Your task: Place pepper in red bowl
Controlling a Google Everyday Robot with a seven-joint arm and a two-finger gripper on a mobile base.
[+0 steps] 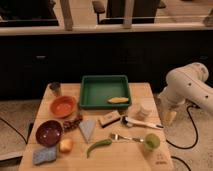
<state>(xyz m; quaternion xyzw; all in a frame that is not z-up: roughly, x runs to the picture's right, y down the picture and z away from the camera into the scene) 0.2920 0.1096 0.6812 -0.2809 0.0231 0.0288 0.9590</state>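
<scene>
Now | gripper (169, 116) beside table (115, 160) right edge, grip unreadable | pepper (98, 146) lying free

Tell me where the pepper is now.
In the camera view, the pepper lies near the table's front edge, just left of the fork; the gripper hangs beside the table's right edge.

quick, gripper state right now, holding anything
gripper: cannot be told whether open or closed; it hangs just right of the table, not holding the pepper, which lies on the table.
</scene>
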